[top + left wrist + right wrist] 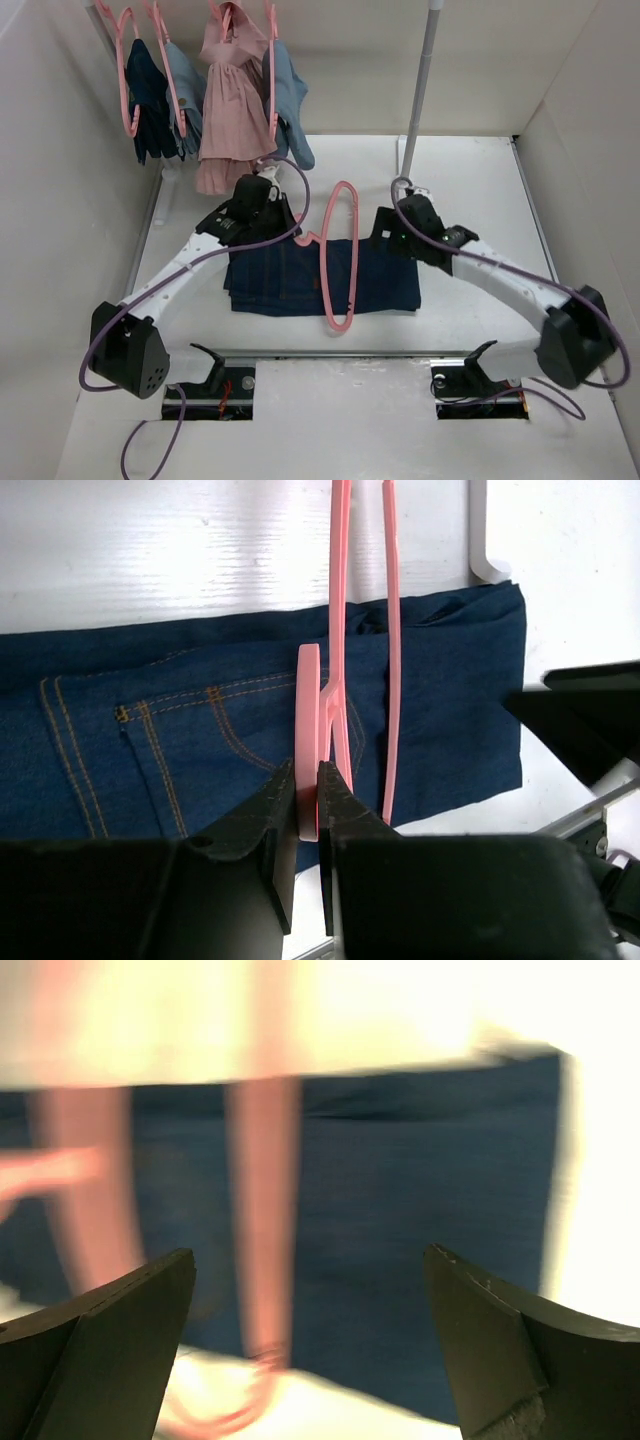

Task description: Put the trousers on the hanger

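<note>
The trousers lie folded flat in the middle of the table, dark denim with orange stitching. The pink hanger reaches across them from far to near. My left gripper is shut on the hanger's hook, which is pinched between the two black fingers, and the hanger's bars run away over the denim. My right gripper hovers at the right part of the trousers, wide open and holding nothing. Its view is blurred: denim and a pink hanger bar.
At the back left a rail carries pink hangers with a pink dress, light blue garments and a small dark navy garment. A grey upright pole stands behind the right arm. White walls close in both sides.
</note>
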